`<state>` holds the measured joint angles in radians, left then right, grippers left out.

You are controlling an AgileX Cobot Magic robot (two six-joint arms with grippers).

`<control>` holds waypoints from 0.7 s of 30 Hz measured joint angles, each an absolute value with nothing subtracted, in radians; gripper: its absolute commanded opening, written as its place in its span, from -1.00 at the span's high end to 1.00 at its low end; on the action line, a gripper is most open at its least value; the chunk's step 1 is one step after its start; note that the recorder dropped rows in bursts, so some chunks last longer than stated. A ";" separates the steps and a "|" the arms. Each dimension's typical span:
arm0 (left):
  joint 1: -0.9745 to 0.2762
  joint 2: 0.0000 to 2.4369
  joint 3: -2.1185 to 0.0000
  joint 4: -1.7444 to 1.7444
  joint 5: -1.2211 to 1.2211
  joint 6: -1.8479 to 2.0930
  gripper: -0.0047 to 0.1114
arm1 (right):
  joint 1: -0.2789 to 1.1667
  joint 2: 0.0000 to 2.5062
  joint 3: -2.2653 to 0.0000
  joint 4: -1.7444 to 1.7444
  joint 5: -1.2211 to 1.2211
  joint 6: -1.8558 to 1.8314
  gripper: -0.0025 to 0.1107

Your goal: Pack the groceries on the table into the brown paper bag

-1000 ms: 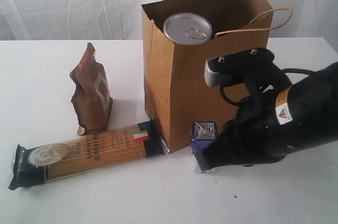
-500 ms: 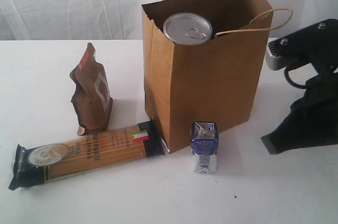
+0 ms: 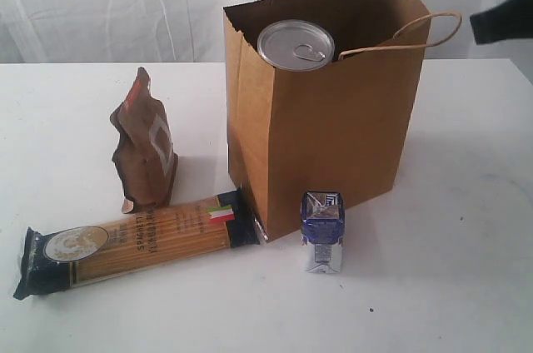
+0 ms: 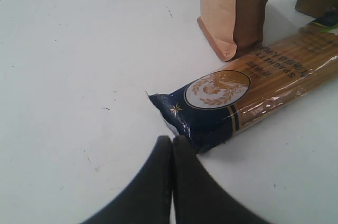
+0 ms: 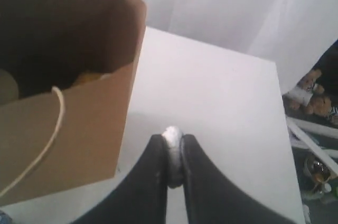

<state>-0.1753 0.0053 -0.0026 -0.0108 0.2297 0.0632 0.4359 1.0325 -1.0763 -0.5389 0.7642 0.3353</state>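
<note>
The brown paper bag (image 3: 333, 136) stands upright at mid-table with a silver pull-tab can (image 3: 296, 44) showing at its rim. Outside it, on the table (image 3: 450, 278), are a brown pouch (image 3: 146, 145), a spaghetti packet (image 3: 141, 241) lying flat, and a small blue carton (image 3: 322, 232) at the bag's front corner. My left gripper (image 4: 172, 140) is shut and empty, its tips beside the dark end of the spaghetti packet (image 4: 248, 94). My right gripper (image 5: 172, 138) is high beside the bag (image 5: 68, 123), shut on a small white lump (image 5: 171, 131); only a dark bit of its arm (image 3: 502, 24) shows in the exterior view.
A white curtain (image 3: 125, 3) hangs behind the table. The bag's paper loop handle (image 5: 53, 129) droops over its near wall. Past the table's right edge lie clutter and a teddy bear (image 5: 311, 102).
My right arm has lifted away from beside the blue carton, going up and right almost out of the exterior view. The carton stays on the table.
</note>
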 measured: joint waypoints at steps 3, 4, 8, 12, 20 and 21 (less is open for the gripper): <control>-0.175 0.005 -0.003 -0.011 0.230 0.063 0.92 | 0.436 1.030 -1.121 -0.545 0.684 0.337 0.96; -0.175 0.005 -0.003 -0.011 0.230 0.063 0.92 | 0.436 1.030 -1.123 -0.533 0.654 0.337 0.96; -0.175 0.005 -0.003 -0.011 0.230 0.063 0.92 | 0.436 1.049 -1.125 -0.444 0.545 0.321 0.96; -0.175 0.005 -0.003 -0.011 0.230 0.063 0.92 | 0.436 1.103 -1.127 -0.368 0.517 0.239 0.96; -0.175 0.005 -0.003 -0.011 0.230 0.063 0.92 | 0.436 1.244 -1.195 -0.314 0.486 0.192 0.96; -0.175 0.005 -0.003 -0.011 0.230 0.063 0.92 | 0.436 1.261 -1.209 -0.312 0.482 0.192 0.96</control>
<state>-0.1753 0.0053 -0.0026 -0.0108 0.2297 0.0632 0.4359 1.2610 -1.2091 -0.3122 0.4821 0.1919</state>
